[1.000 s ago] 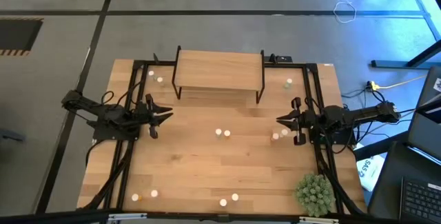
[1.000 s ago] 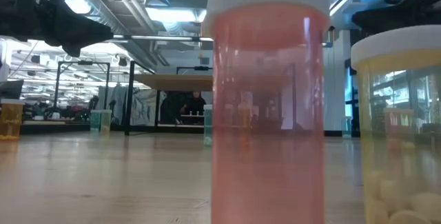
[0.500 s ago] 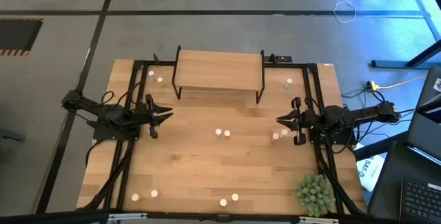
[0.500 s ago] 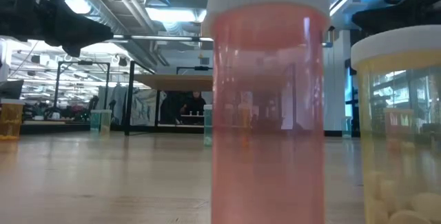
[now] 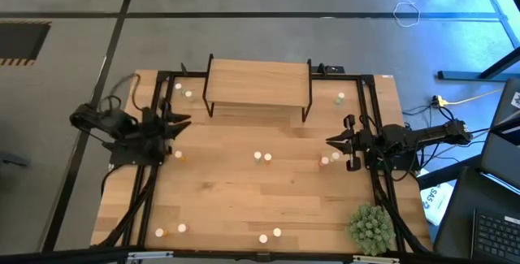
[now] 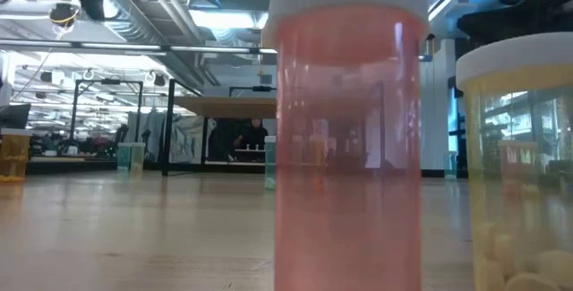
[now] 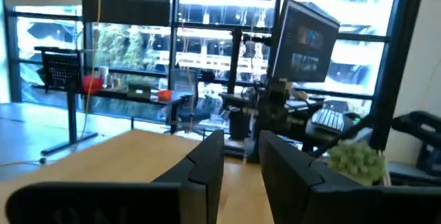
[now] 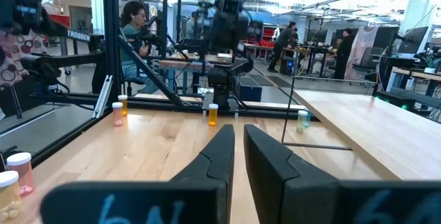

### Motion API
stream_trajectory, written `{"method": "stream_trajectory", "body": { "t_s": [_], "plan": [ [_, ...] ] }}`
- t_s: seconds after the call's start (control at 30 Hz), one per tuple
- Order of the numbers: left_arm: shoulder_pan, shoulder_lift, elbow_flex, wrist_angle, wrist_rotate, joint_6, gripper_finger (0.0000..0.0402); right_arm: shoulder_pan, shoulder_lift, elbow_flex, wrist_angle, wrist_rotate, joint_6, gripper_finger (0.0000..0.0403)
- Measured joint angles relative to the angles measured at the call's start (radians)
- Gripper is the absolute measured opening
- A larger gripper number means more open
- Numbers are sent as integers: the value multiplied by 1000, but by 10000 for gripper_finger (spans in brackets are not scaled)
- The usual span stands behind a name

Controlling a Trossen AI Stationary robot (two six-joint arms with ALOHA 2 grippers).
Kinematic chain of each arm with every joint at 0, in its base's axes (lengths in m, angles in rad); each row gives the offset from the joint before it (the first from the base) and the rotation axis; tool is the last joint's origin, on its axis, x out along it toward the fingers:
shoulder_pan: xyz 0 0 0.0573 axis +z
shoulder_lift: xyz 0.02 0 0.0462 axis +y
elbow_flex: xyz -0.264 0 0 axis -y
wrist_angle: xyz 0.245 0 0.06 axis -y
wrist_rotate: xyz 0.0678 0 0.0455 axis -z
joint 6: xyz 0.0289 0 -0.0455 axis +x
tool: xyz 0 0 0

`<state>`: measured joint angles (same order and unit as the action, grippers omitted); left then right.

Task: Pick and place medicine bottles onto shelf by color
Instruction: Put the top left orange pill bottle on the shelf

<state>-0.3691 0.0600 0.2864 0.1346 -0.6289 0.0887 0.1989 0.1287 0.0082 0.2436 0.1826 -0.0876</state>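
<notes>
Several small medicine bottles stand upright on their bases, scattered over the table: a pair at mid-table (image 5: 262, 157), a pair (image 5: 330, 159) beside my right gripper, one orange (image 5: 180, 157) near my left gripper, and others along the near edge (image 5: 270, 235). The low view has a red-pink bottle (image 6: 346, 139) and a pale yellow one (image 6: 519, 175) close up. The shelf (image 5: 257, 80) stands on its black legs at the far middle. My left gripper (image 5: 187, 122) hangs raised at the table's left, slightly open and empty (image 7: 241, 156). My right gripper (image 5: 329, 142) waits at the right, shut and empty (image 8: 238, 136).
A spiky green plant ball (image 5: 371, 227) sits at the near right corner. Black frame rails (image 5: 154, 158) run along both table sides, with bottles at the far left (image 5: 183, 91) and far right (image 5: 339, 97) beside the shelf. Open wood lies between the grippers.
My left gripper has gone up and drawn a little toward the table's far left, its nose tipping upward; in the low view it has risen to the picture's top edge. The orange bottle beneath it now shows uncovered. My right arm has kept still.
</notes>
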Motion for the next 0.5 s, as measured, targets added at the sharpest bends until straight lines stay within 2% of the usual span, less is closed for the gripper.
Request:
{"method": "stream_trajectory", "body": {
  "t_s": [0.17, 0.33, 0.5],
  "plan": [
    [0, 174, 181, -165, -57, -58, 87, 0, 0, 0, 0, 0, -1, 39],
    [0, 373, 381, -418, -230, -286, 87, 0, 0, 0, 0, 0, -3, 39],
    [3, 545, 598, -756, -277, -495, 87, 0, 0, 0, 0, 0, 1, 39]
  ]
}}
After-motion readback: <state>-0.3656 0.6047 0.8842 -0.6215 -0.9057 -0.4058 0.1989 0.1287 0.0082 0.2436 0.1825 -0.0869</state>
